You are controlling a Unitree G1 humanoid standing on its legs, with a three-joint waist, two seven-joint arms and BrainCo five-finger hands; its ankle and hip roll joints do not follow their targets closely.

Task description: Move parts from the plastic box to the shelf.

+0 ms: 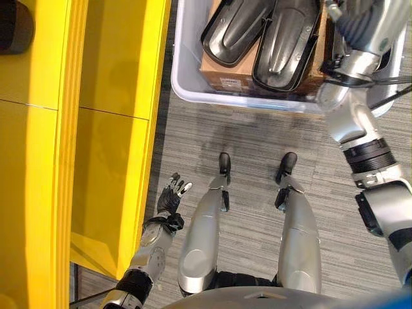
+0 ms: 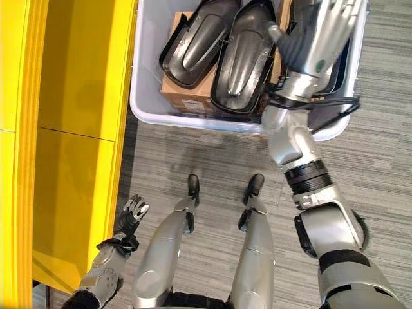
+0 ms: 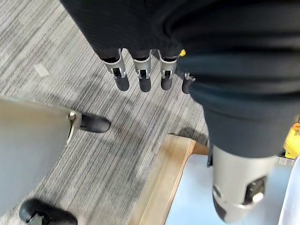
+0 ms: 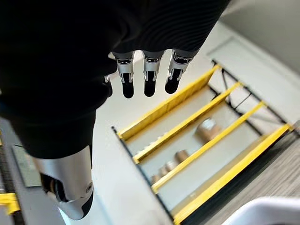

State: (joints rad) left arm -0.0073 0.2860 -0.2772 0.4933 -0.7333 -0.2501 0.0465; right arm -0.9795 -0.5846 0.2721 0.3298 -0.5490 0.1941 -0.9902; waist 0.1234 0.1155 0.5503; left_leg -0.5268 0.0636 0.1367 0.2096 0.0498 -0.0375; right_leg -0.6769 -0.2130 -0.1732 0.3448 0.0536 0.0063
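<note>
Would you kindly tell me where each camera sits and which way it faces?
Left eye view: head, looking down; yellow shelf, pale plastic box of black moulded parts, left robot hand.
Right eye view: beside it, same scene; right robot hand over the box.
Left wrist view: faces grey carpet.
Right wrist view: faces a distant yellow rack.

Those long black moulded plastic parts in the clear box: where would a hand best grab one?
Probably from above, across the narrow end of a long black moulded plastic part. They lie side by side on a brown cardboard box in the clear plastic box; the raised rims offer edges.
</note>
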